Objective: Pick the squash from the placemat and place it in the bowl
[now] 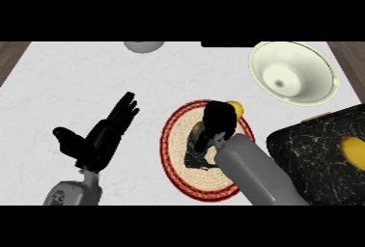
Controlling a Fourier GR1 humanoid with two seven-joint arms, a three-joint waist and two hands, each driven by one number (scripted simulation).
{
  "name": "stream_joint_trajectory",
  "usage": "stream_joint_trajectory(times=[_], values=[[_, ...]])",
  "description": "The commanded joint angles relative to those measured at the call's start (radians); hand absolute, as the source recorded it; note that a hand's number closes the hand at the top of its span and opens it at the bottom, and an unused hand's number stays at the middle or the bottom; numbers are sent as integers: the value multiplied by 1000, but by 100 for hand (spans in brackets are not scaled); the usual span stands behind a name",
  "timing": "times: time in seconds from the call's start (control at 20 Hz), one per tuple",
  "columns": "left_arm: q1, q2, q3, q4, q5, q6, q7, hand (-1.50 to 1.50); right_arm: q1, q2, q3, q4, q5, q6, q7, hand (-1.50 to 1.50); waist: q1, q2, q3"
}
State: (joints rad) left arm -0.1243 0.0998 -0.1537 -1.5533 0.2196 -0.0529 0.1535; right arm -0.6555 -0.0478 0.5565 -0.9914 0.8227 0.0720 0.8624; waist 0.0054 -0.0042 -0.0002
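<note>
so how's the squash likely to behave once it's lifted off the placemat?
Only a rounded dark green and orange part of the squash shows past the right hand, so it may roll if released on the flat placemat. It looks like a smooth solid body, probably stiff, possibly slippery. The bowl is deep and tilted, so the squash would likely settle toward its centre.

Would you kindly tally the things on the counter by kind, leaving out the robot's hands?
Placemat: 1
Squash, dark green and orange, mostly hidden behind the right hand: 1
Bowl, cream: 1
Black marbled box with a yellow piece on it: 1
Pale round thing at the far edge, cut off: 1
Black thing at the far edge, cut off: 1
Total: 6
</note>
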Motion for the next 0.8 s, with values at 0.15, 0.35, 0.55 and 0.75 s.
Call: stream_joint_trajectory(times=[0.15, 0.35, 0.55, 0.75], values=[[45, -3, 3, -59, 3, -2, 17, 0, -22, -22, -22, -181, 118, 27, 158, 150, -4, 0, 0], [7, -5, 17, 6, -14, -5, -8, 0, -37, -36, -62, -400, 119, 105, 224, 150, -16, -1, 0], [-9, -2, 29, 13, -13, -3, -2, 0, -79, -47, -39, -545, 232, 143, 320, 150, -22, -3, 0], [41, -7, 8, -9, -20, -17, -19, 0, -136, -55, -93, -654, 262, 266, 366, 150, -13, -3, 0]])
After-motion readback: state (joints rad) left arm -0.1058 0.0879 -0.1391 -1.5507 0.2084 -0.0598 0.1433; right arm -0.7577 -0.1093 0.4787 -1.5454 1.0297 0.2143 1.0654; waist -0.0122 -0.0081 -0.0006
